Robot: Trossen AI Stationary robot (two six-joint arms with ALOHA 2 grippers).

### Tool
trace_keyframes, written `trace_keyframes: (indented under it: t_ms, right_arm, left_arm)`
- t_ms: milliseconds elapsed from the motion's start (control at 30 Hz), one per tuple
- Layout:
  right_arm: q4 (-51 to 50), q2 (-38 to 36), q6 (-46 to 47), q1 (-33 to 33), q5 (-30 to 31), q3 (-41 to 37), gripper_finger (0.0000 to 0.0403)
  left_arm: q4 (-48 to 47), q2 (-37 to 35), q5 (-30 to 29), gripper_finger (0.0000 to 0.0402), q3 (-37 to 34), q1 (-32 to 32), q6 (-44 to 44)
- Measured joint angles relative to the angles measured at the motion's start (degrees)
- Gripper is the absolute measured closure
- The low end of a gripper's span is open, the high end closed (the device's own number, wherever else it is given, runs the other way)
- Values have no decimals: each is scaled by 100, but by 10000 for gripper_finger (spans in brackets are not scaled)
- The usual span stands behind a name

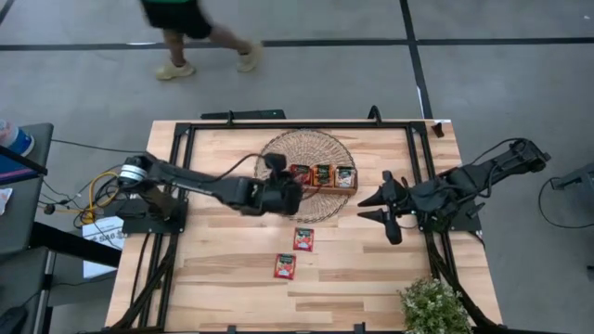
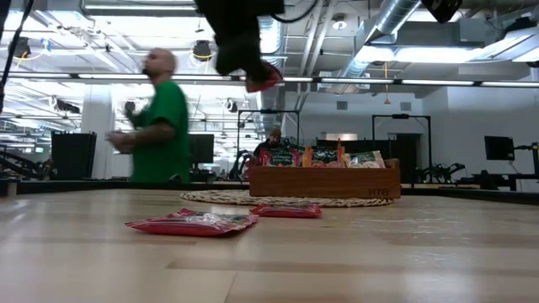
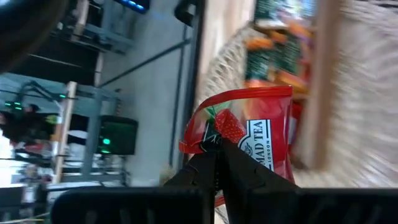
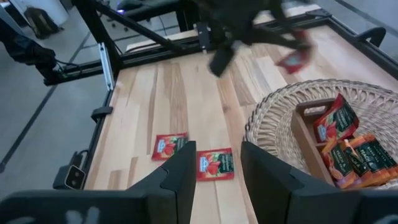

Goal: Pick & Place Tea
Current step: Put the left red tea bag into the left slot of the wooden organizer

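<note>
My left gripper (image 1: 290,197) hangs above the table beside the left end of the wooden tray (image 1: 323,176), shut on a red tea sachet (image 3: 264,134) that the low view shows high above the tabletop (image 2: 265,79). The tray holds several sachets and stands on a round woven mat (image 1: 278,148). Two more red sachets (image 1: 303,238) (image 1: 284,266) lie flat on the table in front of the mat. My right gripper (image 1: 382,206) waits open to the right of the tray, nothing between its fingers (image 4: 186,171). My left gripper pinches the red sachet between its two shut fingers at one edge, near a corner (image 3: 225,129). The fingers come slanting down from the table's left. The sachet is lifted clear of the table and stands out past the fingertips, toward the tray.
A person walks past the table's far side (image 1: 190,32) and shows in green in the low view (image 2: 160,118). A potted plant (image 1: 432,306) stands at the near right corner. Black frame rails (image 1: 176,158) run along the table's edges.
</note>
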Motion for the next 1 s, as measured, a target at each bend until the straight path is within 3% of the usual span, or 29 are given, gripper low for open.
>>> trace_keyframes:
  t_ms: [233, 433, 633, 1000]
  right_arm:
    - [141, 44, -159, 0, 7, 0, 285]
    - [119, 31, -178, 0, 7, 2, 285]
    - [120, 31, -304, 0, 5, 2, 285]
    - [119, 31, -451, 0, 4, 2, 285]
  left_arm:
    - [1029, 654, -40, 399, 4, 453, 1372]
    - [1629, 1222, -488, 399, 4, 568, 2043]
    - [2083, 1562, -662, 399, 4, 563, 2215]
    - [2155, 1571, -782, 399, 4, 471, 1946]
